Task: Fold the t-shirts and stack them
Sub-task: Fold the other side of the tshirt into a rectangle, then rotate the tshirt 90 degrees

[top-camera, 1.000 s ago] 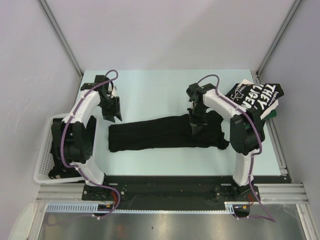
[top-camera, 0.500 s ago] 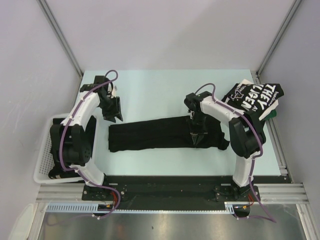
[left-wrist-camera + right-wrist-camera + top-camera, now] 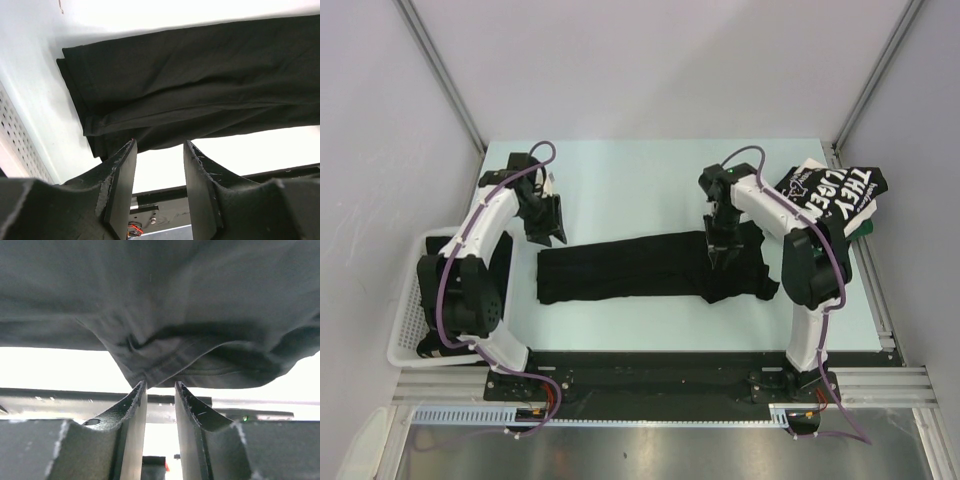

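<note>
The right tool point(image 3: 159, 385), its fingers a narrow gap apart at a drooping fold of hem (whether pinching it cannot be told), is pulling back toward the far side after dipping nearward half a second ago. The right end of the long black t-shirt point(image 3: 620, 270) is bunching under it on the worktop point(image 3: 620, 190). The left tool point(image 3: 159, 150) is hovering unmoved, moderately open and empty, just beside the shirt's left end, so the crosswise fold is probably only beginning, with the lettered t-shirt point(image 3: 835, 195) lying at the far right.
</note>
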Robot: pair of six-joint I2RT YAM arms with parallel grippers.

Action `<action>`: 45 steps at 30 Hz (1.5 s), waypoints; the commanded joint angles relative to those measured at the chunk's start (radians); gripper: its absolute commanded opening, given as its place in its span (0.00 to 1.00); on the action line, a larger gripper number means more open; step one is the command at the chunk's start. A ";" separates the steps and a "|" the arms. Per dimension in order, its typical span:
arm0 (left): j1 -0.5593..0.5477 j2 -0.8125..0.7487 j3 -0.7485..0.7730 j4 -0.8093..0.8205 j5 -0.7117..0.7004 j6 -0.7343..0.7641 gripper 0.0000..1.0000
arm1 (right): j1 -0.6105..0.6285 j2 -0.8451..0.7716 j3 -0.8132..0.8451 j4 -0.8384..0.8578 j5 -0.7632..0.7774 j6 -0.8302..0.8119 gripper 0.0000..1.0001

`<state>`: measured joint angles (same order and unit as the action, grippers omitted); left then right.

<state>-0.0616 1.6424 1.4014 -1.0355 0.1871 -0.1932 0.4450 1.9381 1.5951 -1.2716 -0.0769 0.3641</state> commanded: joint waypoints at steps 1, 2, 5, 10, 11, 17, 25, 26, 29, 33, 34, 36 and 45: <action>-0.007 -0.055 -0.010 -0.009 -0.009 -0.005 0.48 | -0.020 0.010 0.132 -0.063 0.051 -0.020 0.34; -0.007 -0.055 -0.010 -0.011 -0.012 -0.003 0.48 | -0.020 0.016 0.140 -0.064 0.052 -0.017 0.35; -0.007 -0.058 -0.015 -0.011 -0.012 -0.003 0.48 | -0.012 0.033 0.120 -0.043 0.017 -0.011 0.35; -0.007 -0.058 -0.019 -0.008 -0.012 0.001 0.48 | -0.003 0.067 0.036 0.021 0.022 -0.010 0.36; -0.006 -0.058 -0.021 -0.008 -0.009 0.001 0.48 | -0.006 0.070 0.019 0.028 0.043 -0.011 0.36; -0.006 -0.056 -0.015 -0.009 -0.012 0.006 0.49 | -0.086 0.050 0.019 0.043 0.144 -0.028 0.42; -0.007 -0.049 -0.002 -0.021 -0.015 0.015 0.50 | -0.137 -0.002 -0.030 0.129 0.230 -0.037 0.53; -0.006 -0.047 0.002 -0.021 -0.017 0.017 0.51 | -0.137 -0.004 -0.041 0.155 0.250 -0.042 0.55; -0.006 -0.047 0.011 -0.032 -0.023 0.021 0.51 | -0.137 -0.008 -0.078 0.199 0.296 -0.059 0.62; -0.006 -0.046 0.018 -0.038 -0.028 0.026 0.51 | -0.137 -0.008 -0.116 0.258 0.362 -0.077 0.70; -0.006 -0.047 0.018 -0.040 -0.029 0.028 0.51 | -0.137 -0.010 -0.124 0.268 0.377 -0.089 0.71; -0.006 -0.049 0.018 -0.041 -0.029 0.028 0.52 | -0.135 -0.011 -0.136 0.290 0.413 -0.102 0.73; -0.006 -0.047 -0.002 -0.028 -0.028 0.026 0.52 | -0.172 0.004 -0.187 0.339 0.500 -0.165 0.75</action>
<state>-0.0616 1.6337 1.3857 -1.0649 0.1604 -0.1822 0.2985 1.9720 1.4353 -0.9791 0.3607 0.2333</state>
